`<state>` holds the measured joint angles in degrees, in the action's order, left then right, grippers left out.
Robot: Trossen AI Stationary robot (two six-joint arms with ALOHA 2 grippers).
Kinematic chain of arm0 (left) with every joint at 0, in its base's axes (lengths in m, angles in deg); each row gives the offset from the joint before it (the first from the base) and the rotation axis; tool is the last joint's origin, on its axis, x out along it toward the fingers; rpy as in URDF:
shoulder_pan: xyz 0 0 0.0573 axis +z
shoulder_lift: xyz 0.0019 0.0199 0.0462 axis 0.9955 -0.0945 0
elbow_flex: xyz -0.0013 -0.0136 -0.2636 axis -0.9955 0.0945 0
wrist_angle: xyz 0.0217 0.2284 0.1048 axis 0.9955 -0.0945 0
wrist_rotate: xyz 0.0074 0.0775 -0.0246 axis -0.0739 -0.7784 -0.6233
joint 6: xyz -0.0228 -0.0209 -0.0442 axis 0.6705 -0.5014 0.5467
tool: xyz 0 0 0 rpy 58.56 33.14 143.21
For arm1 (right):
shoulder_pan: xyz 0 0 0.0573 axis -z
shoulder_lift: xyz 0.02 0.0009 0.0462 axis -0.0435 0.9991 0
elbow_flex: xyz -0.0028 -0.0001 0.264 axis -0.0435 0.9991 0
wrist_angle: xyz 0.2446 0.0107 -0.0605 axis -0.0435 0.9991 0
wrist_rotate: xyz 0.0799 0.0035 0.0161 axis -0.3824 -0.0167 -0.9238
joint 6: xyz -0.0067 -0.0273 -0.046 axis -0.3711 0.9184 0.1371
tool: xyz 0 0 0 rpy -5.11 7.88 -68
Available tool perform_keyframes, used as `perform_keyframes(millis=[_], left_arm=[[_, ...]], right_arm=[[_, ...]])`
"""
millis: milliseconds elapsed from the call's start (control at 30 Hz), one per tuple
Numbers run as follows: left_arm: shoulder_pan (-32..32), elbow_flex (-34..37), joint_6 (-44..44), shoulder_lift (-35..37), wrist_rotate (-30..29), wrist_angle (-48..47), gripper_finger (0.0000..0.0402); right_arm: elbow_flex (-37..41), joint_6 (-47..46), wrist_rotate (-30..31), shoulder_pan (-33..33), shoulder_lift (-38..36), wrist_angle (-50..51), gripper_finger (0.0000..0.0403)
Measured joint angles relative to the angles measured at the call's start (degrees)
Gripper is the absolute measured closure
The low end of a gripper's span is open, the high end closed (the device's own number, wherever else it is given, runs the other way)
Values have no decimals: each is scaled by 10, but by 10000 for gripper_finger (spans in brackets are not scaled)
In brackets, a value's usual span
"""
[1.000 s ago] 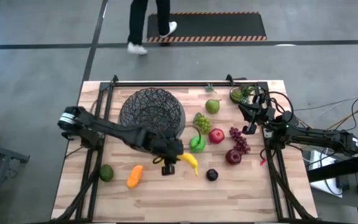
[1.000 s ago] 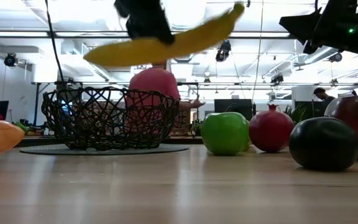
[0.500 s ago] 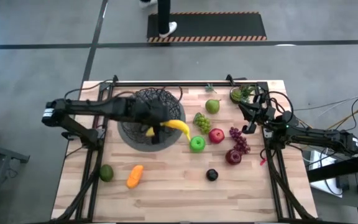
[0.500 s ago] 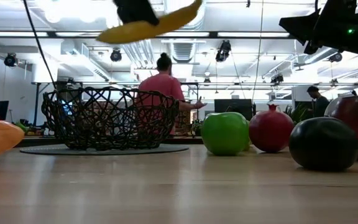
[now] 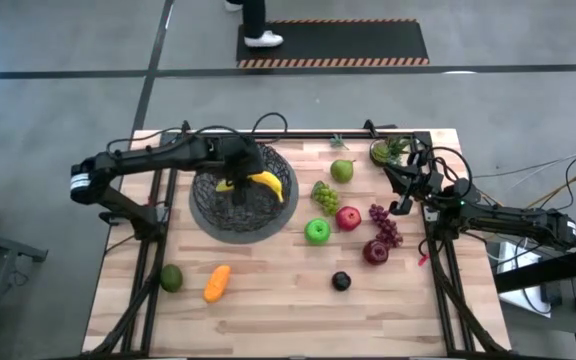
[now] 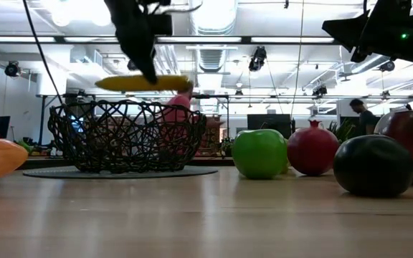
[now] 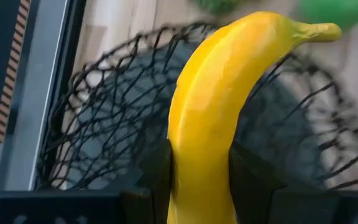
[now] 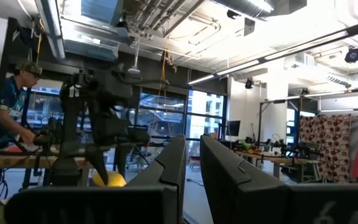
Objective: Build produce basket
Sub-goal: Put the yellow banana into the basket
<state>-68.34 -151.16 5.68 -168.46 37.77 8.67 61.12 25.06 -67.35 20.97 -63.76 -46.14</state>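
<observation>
While the left gripper (image 5: 230, 181) clamps the banana (image 5: 266, 184) above the wire basket (image 5: 208, 210), an off-centre release could catch the rim.

The basket (image 5: 240, 200), a round black wire-mesh bowl, is standing upright on the bench near the far edge, left of centre. The yellow banana (image 5: 265, 184) is hanging level just above the basket's rim, clamped between the jaws of the left gripper (image 5: 236, 180). The remaining produce is lying on the bench:
- pear (image 5: 342, 171) and green grapes (image 5: 325, 195), just right of the basket;
- green apple (image 5: 316, 232) and pomegranate, side by side;
- dark red grapes (image 5: 385, 225) and a dark red fruit (image 5: 375, 251), toward the right edge;
- small black fruit (image 5: 341, 282), toward the near edge;
- orange piece (image 5: 217, 282) and avocado (image 5: 172, 278), near the left near corner.
</observation>
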Motion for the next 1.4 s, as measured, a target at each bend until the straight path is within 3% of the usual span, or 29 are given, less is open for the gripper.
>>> perform_keyframes(millis=[667, 1400], left_arm=[[117, 134, -59, -5, 1, 134, 292], [128, 218, -59, -10, -21, 223, 292]], right_arm=[[0, 1, 0, 0, 0, 0, 365], [0, 2, 0, 0, 0, 0, 365]])
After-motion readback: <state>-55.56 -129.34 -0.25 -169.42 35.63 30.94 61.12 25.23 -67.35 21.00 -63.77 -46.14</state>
